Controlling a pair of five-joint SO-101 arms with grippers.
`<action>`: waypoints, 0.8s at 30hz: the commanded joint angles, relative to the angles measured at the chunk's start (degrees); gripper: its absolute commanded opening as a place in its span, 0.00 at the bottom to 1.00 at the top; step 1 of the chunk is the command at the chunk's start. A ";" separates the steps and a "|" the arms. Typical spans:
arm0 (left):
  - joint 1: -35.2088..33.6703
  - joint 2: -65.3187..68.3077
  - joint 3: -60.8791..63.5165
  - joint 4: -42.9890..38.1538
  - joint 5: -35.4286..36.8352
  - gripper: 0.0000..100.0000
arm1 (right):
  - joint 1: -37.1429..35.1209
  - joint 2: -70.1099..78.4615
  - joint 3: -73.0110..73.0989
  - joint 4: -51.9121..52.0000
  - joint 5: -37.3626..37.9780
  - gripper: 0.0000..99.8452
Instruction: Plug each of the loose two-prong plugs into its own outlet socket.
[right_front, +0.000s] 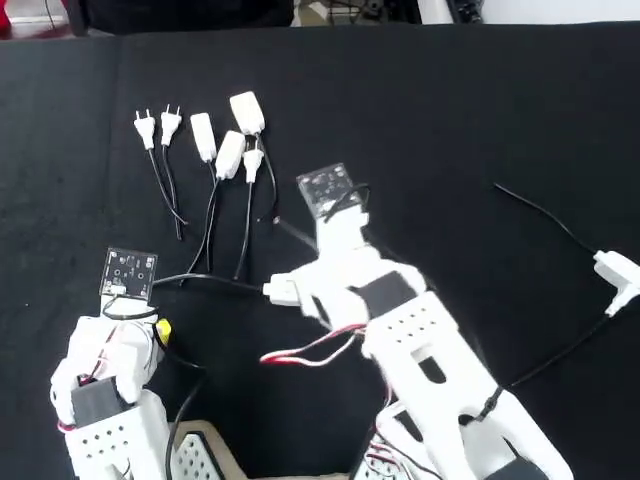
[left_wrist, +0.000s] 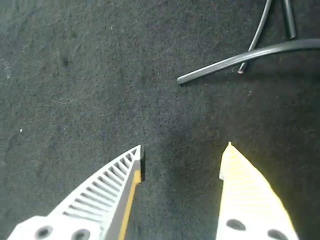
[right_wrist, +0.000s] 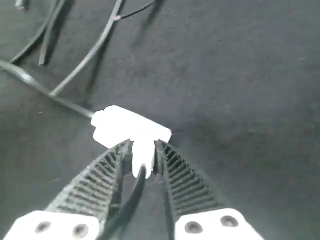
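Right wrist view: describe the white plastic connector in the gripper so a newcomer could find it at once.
On the black table, follow the bigger white arm to the middle. The right gripper is shut on a white plastic connector trailing a black cord. Unlike the white plugs clustered farther back, it sits right at a white outlet socket, clamped.

White plugs (right_front: 230, 152), black cords (left_wrist: 240, 56), black table (right_front: 480, 100), left hand (left_wrist: 184, 146) white and yellow, right hand (right_wrist: 142, 149) ribbed black
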 joint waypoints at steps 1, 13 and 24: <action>0.57 -0.18 -0.31 0.53 -0.62 0.26 | -1.76 -1.54 -0.13 0.62 -1.85 0.01; 0.57 -0.18 -0.48 1.58 -0.79 0.26 | -0.09 3.47 -0.40 2.55 -5.10 0.01; 0.57 -0.18 -0.57 1.58 -0.79 0.26 | 2.73 6.37 -1.80 1.49 -6.42 0.01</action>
